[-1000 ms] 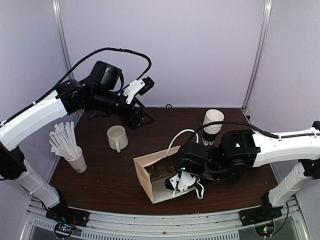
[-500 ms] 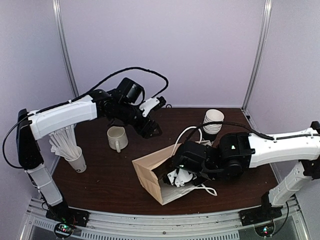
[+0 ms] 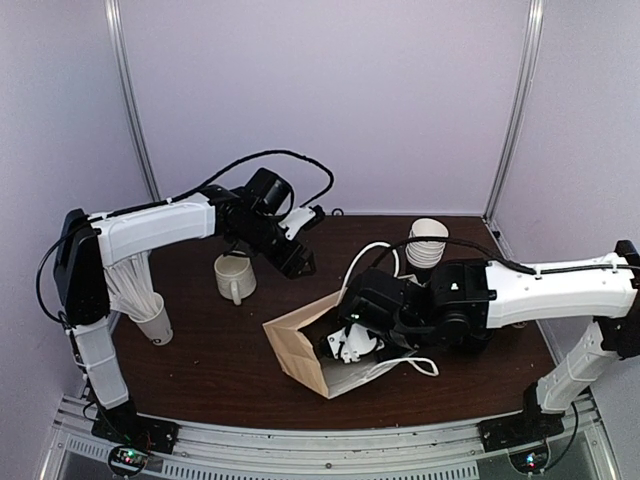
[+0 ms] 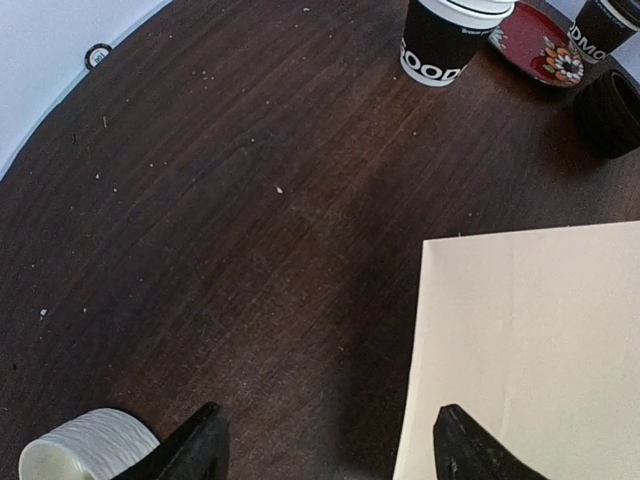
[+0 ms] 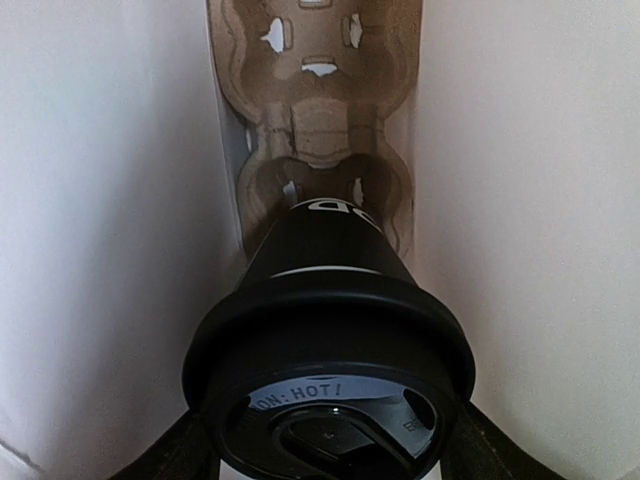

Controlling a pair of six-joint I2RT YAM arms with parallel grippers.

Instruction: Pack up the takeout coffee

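Observation:
My right gripper (image 5: 325, 455) is shut on a takeout coffee cup (image 5: 325, 300), black with a black lid. It holds the cup inside the brown paper bag (image 3: 295, 345), above a cardboard cup carrier (image 5: 320, 130) at the bag's bottom. In the top view the right gripper (image 3: 347, 343) sits in the bag's mouth and the cup is hidden. A second black lettered cup (image 4: 600, 25) stands at the back right. My left gripper (image 3: 298, 262) is open and holds nothing; it hovers over the table between the white mug (image 3: 235, 275) and the bag (image 4: 530, 350).
A stack of nested cups (image 3: 425, 245), black with white lettering at its base (image 4: 440, 40), stands behind the bag beside a red patterned plate (image 4: 535, 40). A white cup of white sticks (image 3: 150, 320) is at the left edge. The mug's rim (image 4: 85, 455) lies just left of my left fingers.
The left arm has come down lower over the table, near the mug. The right gripper pushed the cup further into the bag, which shifted slightly.

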